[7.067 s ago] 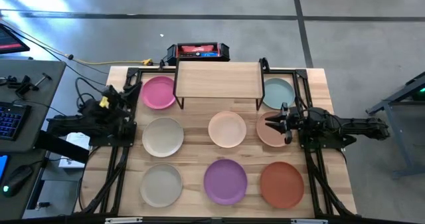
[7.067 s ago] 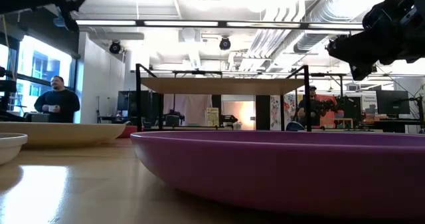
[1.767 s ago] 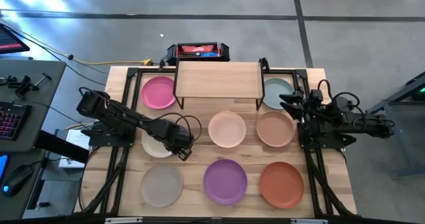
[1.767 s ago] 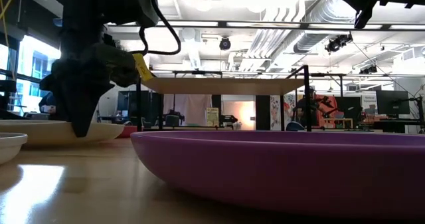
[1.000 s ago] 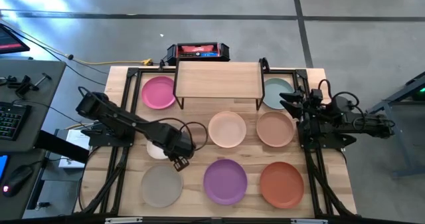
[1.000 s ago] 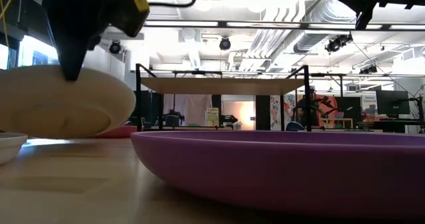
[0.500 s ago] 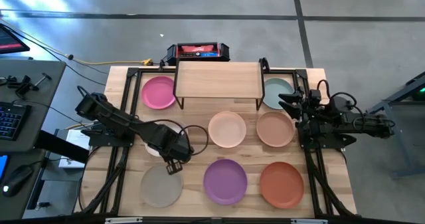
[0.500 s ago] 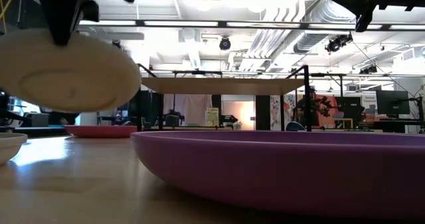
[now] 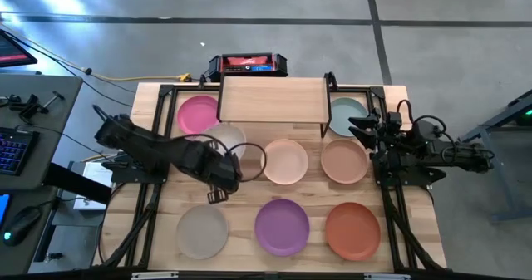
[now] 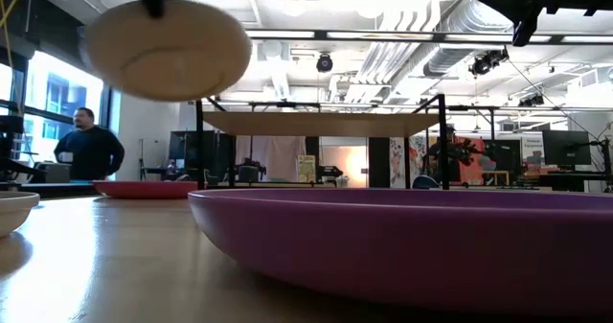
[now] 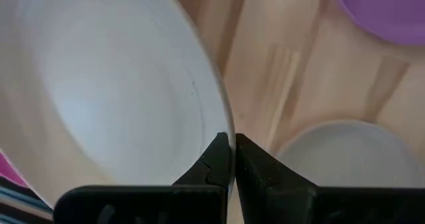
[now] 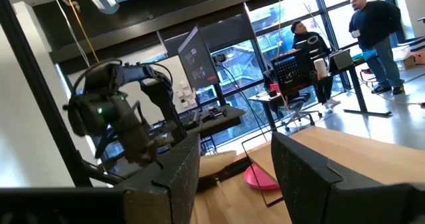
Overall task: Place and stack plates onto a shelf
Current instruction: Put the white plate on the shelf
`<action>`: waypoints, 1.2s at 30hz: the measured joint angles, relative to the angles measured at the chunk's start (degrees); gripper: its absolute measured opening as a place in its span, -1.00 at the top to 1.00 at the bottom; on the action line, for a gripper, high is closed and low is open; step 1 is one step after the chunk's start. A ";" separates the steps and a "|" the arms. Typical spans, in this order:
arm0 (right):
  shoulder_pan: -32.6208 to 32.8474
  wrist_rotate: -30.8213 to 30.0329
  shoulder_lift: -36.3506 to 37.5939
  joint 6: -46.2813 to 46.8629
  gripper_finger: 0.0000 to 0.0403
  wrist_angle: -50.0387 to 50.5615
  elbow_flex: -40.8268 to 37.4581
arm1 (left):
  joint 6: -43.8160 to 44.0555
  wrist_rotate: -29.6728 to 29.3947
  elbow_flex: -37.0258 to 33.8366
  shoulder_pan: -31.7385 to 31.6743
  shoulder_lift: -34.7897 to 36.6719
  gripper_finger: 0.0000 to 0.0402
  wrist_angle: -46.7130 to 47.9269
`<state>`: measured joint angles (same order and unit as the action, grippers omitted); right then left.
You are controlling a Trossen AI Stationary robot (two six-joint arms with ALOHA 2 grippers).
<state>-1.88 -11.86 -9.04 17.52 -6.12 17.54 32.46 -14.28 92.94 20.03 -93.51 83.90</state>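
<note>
Off-white plate point(image 9: 229, 139) is up in the air, off the table point(image 9: 249, 189), held by its rim in the left gripper point(image 11: 232, 159), jaws pinched tight on it. Shelf point(image 9: 273, 101) lies at approx 1 o'clock from the plate, near, top bare. Left arm is far nearer than the right. Right gripper point(image 12: 229, 161) hovers at the table's right edge by the teal plate point(image 9: 345, 114), jaws apart, nothing in them.

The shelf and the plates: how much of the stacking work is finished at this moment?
Nothing is stacked yet: the shelf top is bare. In hand: the left claw pinches the rim of the off-white plate, lifted above the table near the shelf. The right claw waits open over the teal plate. Left: that plate and seven more on the table.
</note>
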 joint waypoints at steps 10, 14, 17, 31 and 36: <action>-0.01 0.00 -0.01 0.00 0.15 0.15 0.00 | -14.97 -11.44 4.66 -5.44 0.02 1.00 0.37; 0.00 0.00 -0.01 0.00 0.15 0.29 -0.02 | -23.48 -16.83 4.68 -9.01 0.02 0.99 -0.39; 0.01 0.00 0.00 0.00 0.15 0.38 0.00 | -30.54 -18.74 4.68 -12.09 0.02 0.99 -2.46; 0.00 0.00 -0.01 0.43 0.15 0.38 -0.02 | -55.65 -16.59 4.68 -26.43 0.02 0.98 -10.58; 0.00 0.00 -0.02 0.50 0.15 0.38 -0.02 | -59.17 -10.85 4.68 -31.29 -0.02 0.98 -11.80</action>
<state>-1.87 -11.86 -9.06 18.02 -5.74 17.52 -26.71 -25.13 97.62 -11.26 -93.53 72.10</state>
